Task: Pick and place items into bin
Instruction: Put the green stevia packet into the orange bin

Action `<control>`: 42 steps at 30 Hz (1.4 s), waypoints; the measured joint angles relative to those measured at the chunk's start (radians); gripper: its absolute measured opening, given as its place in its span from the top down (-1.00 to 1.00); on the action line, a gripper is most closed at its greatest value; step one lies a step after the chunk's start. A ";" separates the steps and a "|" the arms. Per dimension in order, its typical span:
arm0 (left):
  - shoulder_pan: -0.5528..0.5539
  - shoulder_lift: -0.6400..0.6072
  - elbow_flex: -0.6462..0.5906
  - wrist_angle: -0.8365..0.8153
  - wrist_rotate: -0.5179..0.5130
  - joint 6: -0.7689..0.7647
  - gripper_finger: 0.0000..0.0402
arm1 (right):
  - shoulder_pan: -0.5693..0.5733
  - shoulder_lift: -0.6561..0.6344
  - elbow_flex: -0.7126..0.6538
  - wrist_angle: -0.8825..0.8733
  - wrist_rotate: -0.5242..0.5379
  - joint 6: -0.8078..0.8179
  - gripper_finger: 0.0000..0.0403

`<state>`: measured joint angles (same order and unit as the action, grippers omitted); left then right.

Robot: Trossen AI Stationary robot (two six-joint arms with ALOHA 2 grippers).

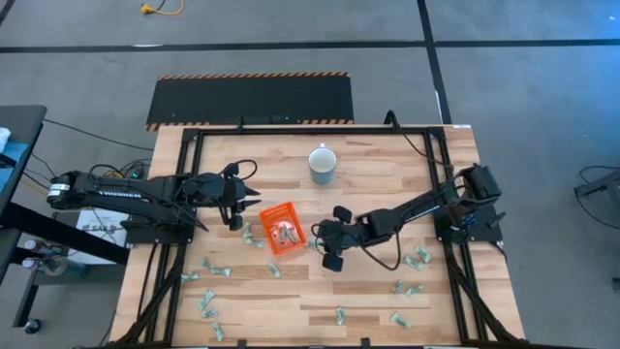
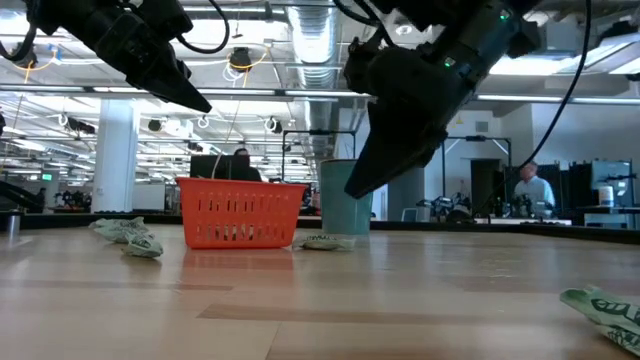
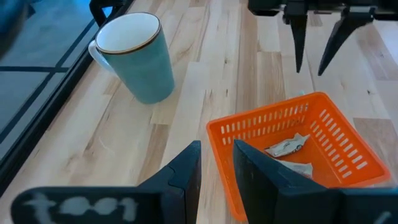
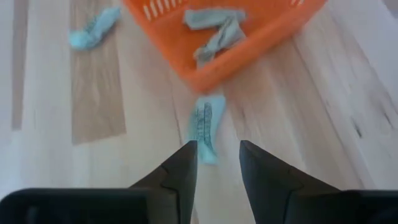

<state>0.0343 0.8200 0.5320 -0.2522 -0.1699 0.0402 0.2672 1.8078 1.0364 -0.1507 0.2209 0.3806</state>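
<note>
Right gripper (image 4: 214,155) fingers are spread above one wrapped item (image 4: 204,127) lying just beside the bin (image 4: 249,46). Judged light, crinkly, soft; mid-body pinch advised. Left gripper (image 3: 216,163) is parted, empty, near bin.

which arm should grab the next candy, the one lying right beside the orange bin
The right arm, probably. Its right gripper is open, pointing at the wrapped piece lying just outside the orange bin. The left gripper hovers at the bin's other side with no piece between its fingers.
</note>
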 joint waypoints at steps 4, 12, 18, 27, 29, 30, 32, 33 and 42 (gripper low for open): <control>0.000 0.000 0.000 0.000 0.000 0.000 0.59 | -0.008 0.029 -0.011 0.021 -0.021 0.012 0.35; 0.000 0.000 0.000 0.002 0.000 0.000 0.59 | -0.008 0.125 -0.005 0.099 -0.040 0.013 0.18; 0.000 0.000 0.000 0.000 0.000 0.000 0.59 | -0.016 0.144 -0.003 0.130 -0.036 0.020 0.12; 0.000 0.000 0.000 0.000 0.000 -0.003 0.59 | -0.017 0.144 -0.004 0.128 -0.014 0.038 0.47; 0.000 0.000 0.000 0.000 0.000 -0.003 0.59 | -0.016 0.144 -0.004 0.129 -0.010 0.038 0.62; 0.000 0.000 0.000 0.000 0.000 -0.004 0.59 | -0.014 0.144 -0.004 0.130 -0.010 0.038 0.70; 0.000 0.000 0.000 0.000 0.000 -0.004 0.59 | -0.013 0.144 -0.004 0.130 -0.012 0.038 0.85; 0.000 0.000 0.000 0.000 0.000 -0.005 0.59 | -0.012 0.144 -0.004 0.130 -0.018 0.038 0.92; 0.000 0.000 0.000 -0.001 0.000 -0.005 0.59 | 0.037 0.079 -0.004 0.063 -0.069 0.040 0.99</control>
<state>0.0345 0.8200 0.5316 -0.2535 -0.1696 0.0357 0.3039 1.8869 1.0321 -0.0882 0.1514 0.4206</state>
